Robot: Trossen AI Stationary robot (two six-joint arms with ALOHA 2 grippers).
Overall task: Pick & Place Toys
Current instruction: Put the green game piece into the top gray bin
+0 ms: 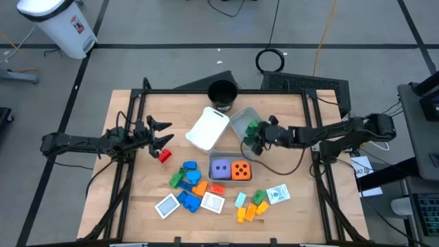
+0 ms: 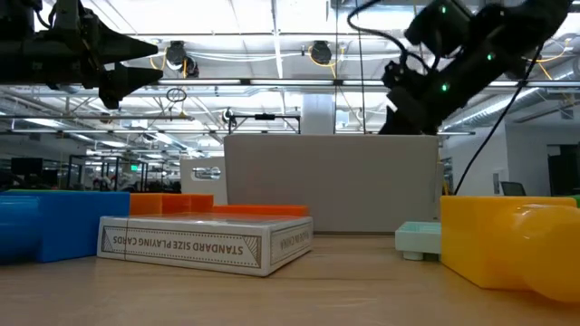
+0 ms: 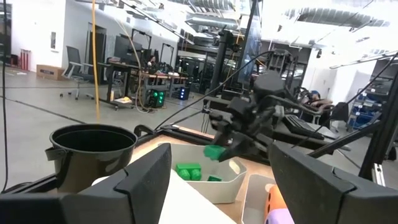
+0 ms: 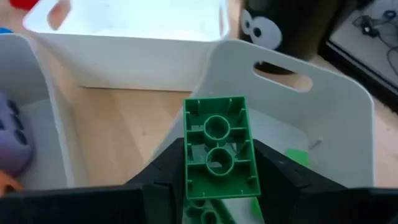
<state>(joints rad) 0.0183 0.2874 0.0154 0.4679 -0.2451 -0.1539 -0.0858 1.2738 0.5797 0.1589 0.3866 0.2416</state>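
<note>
The right pincer is gripping a green block between its closed fingers and is hanging over the grey tray beside the black cup. Two more green blocks are lying inside that tray. The left pincer is hovering with its fingers spread wide and holding nothing, over the table near a red block. The white tray is sitting tilted between the two pincers. The purple die and the orange die are resting side by side in a third tray. Blue, green, orange and yellow blocks and white tiles are lying scattered across the table's near part.
</note>
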